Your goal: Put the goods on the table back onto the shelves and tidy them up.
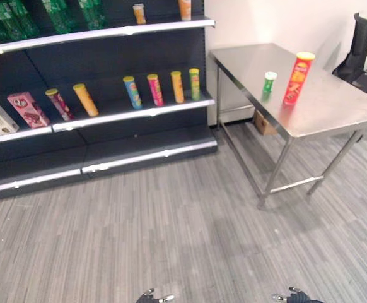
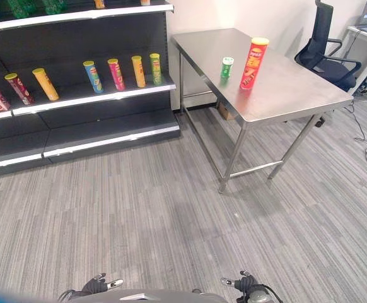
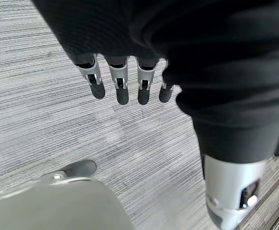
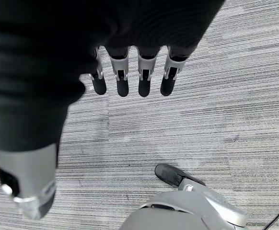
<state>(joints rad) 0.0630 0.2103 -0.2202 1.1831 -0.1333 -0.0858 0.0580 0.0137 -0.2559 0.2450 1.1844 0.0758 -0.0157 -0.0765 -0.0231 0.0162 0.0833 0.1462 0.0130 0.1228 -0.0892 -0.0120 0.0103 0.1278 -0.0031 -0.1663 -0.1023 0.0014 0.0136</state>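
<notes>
Standing mid-table, red can (image 1: 298, 78) and green can (image 1: 269, 82), seemingly clear of edges.

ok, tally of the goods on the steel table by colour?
Red can: 1
Green can: 1
Total on the table: 2

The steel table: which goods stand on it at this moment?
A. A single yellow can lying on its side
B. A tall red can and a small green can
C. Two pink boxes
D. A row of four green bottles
B: on the steel table a tall red can stands upright with a small green can beside it, on the side nearer the shelves; both hands hang open over the floor.
</notes>
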